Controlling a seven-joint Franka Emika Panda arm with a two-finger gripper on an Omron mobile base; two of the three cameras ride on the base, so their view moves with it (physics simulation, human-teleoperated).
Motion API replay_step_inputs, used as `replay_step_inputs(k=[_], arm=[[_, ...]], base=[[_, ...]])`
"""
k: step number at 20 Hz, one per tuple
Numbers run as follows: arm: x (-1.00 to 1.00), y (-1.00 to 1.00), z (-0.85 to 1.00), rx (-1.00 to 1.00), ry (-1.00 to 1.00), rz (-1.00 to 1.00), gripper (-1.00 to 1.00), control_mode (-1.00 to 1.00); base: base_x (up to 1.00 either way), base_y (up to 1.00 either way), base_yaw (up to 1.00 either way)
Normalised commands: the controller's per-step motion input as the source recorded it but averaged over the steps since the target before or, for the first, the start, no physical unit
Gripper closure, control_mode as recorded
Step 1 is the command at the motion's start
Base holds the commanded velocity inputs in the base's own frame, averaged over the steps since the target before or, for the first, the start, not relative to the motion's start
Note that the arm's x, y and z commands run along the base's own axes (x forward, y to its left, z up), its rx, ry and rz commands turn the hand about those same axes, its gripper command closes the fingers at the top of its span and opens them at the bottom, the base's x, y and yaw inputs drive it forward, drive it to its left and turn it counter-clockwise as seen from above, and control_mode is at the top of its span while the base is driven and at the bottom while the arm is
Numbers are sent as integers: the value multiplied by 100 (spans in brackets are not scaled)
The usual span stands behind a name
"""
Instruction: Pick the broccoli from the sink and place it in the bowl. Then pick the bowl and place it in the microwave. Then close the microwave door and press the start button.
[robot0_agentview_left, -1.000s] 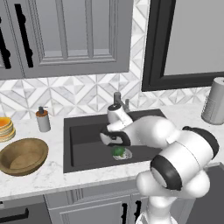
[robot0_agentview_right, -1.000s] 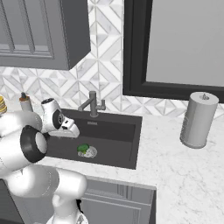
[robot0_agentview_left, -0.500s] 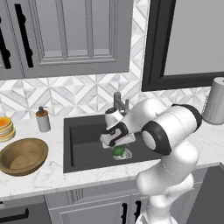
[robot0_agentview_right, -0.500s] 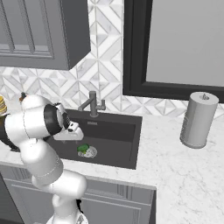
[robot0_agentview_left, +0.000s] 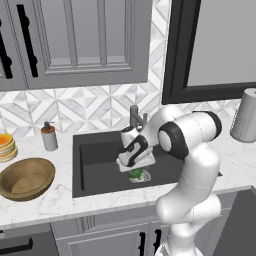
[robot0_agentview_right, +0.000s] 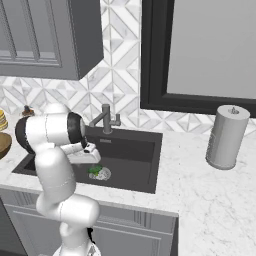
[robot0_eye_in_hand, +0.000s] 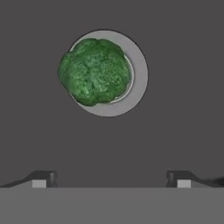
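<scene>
The two-finger gripper (robot0_eye_in_hand: 111, 178) hangs with its dark fingertips (robot0_eye_in_hand: 43, 178) spread wide and empty above the small lumpy dark-green broccoli (robot0_eye_in_hand: 94, 71), which sits on the pale round drain (robot0_eye_in_hand: 139, 74) in the dark grey rectangular sink (robot0_agentview_left: 95, 160).

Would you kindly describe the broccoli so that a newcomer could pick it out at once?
Find the dark sink set in the white marble counter, below the faucet. On its floor lies a pale round drain, and the broccoli sits on it: a small, lumpy green head, the one green thing in the basin.
</scene>
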Motion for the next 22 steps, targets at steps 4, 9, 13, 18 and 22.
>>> replay_step_inputs(k=[4,9,13,18,22], arm=[[19,-19,-29,0,2,0,-100,-100],[27,-3,-22,0,0,0,-100,-100],[21,0,-29,0,0,0,-100,-100],[31,0,-32,0,0,0,-100,-100],[39,2,-26,0,-2,0,-100,-100]], base=[[0,0,0],[0,0,0],[0,0,0],[0,0,0],[0,0,0]])
